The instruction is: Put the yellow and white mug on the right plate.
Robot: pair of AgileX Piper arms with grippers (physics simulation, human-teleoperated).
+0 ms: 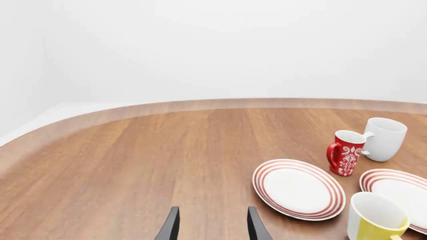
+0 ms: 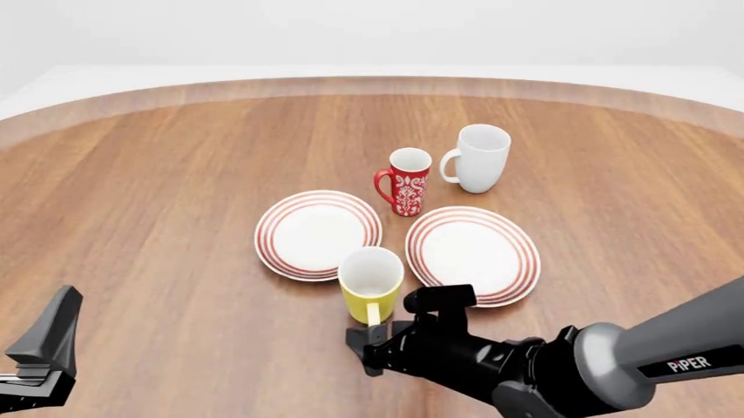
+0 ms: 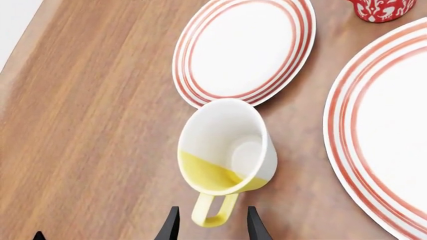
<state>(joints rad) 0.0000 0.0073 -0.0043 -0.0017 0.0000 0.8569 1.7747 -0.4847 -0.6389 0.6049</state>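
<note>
The yellow and white mug [image 2: 371, 280] stands upright on the table between the two plates' near edges, its handle [image 3: 212, 210] pointing back at my right gripper. It also shows in the left wrist view [image 1: 375, 217]. My right gripper [image 3: 212, 226] is open, with one finger on each side of the handle and neither touching it; in the front view this gripper [image 2: 398, 324] is just in front of the mug. The right plate [image 2: 473, 252] lies bare just right of the mug. My left gripper [image 1: 212, 226] is open and empty, low at the near left [image 2: 47, 340].
The look-alike left plate [image 2: 317, 233] lies just beyond the mug to the left. A red patterned mug [image 2: 406, 180] stands behind the gap between the plates. A larger white mug [image 2: 479, 157] stands to its right. The table's curved far edge [image 2: 372, 83] runs behind them.
</note>
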